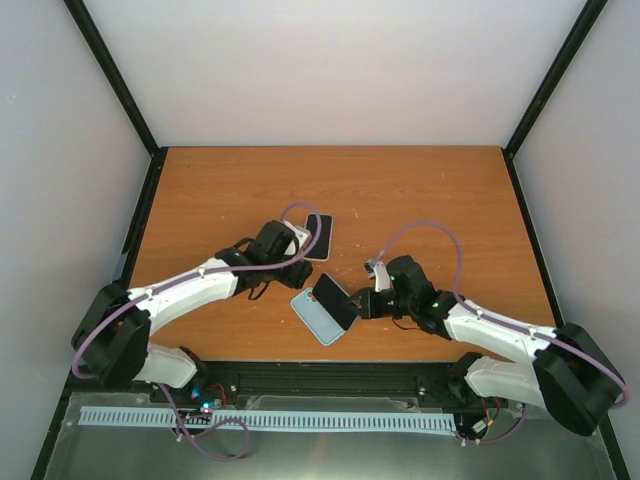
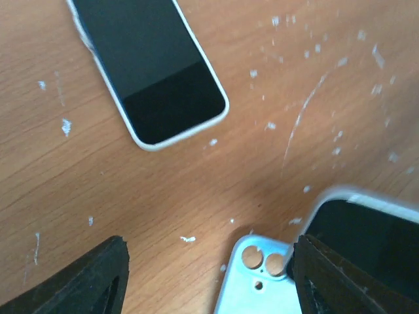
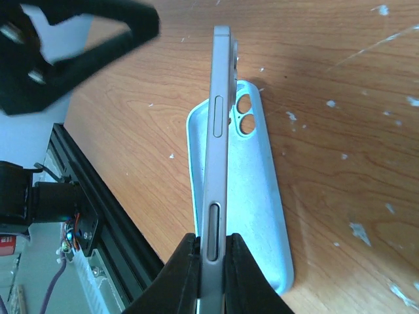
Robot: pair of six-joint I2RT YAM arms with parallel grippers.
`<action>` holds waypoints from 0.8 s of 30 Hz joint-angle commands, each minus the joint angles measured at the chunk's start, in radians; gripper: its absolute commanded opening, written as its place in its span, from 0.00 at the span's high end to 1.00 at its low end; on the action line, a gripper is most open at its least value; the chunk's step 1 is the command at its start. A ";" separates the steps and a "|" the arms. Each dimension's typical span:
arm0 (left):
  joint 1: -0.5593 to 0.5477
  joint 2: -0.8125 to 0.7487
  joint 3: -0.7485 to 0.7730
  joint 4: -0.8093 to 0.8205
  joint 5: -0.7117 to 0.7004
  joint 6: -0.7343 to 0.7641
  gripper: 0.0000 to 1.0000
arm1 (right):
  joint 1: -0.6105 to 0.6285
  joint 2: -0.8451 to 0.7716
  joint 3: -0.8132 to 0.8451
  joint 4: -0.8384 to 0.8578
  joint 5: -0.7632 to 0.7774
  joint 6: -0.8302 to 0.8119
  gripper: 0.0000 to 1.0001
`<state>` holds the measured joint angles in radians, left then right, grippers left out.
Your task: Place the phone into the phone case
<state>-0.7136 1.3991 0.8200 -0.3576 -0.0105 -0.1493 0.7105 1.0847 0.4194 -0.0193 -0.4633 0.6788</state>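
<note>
Your right claw (image 3: 211, 254) is clenched on the phone (image 3: 216, 131), on edge over the blue phone case (image 3: 262, 216) by the worktop's (image 1: 400, 190) near edge. Your left claw (image 2: 208, 278) hangs released. Next, lay it flat into the case.

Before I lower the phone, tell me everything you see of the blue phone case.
The phone case is pale blue, matte and rubbery-looking, with two round camera holes and a smaller one at one end. It lies flat and empty on the wooden table near the front edge. The phone, pinched edge-on in the right end effector, stands over one long side; contact is unclear.
</note>
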 commanded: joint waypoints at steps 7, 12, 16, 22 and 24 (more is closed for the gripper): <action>0.106 -0.243 -0.166 0.129 0.232 -0.565 0.30 | 0.070 0.200 0.030 0.300 -0.062 0.022 0.97; 0.107 -0.311 -0.326 0.277 0.319 -0.662 0.29 | 0.092 0.297 0.033 0.361 -0.039 0.018 0.97; 0.100 -0.285 -0.417 0.397 0.398 -0.717 0.32 | 0.106 0.338 0.011 0.425 -0.018 0.028 0.92; 0.048 -0.244 -0.462 0.473 0.361 -0.758 0.34 | 0.147 0.378 -0.002 0.434 0.052 0.019 0.88; 0.040 -0.214 -0.463 0.482 0.354 -0.761 0.35 | 0.163 0.391 -0.003 0.428 0.073 0.018 0.87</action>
<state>-0.6514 1.1461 0.3557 0.0196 0.3450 -0.8646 0.8433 1.4532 0.4236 0.3565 -0.4606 0.7013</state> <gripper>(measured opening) 0.656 0.118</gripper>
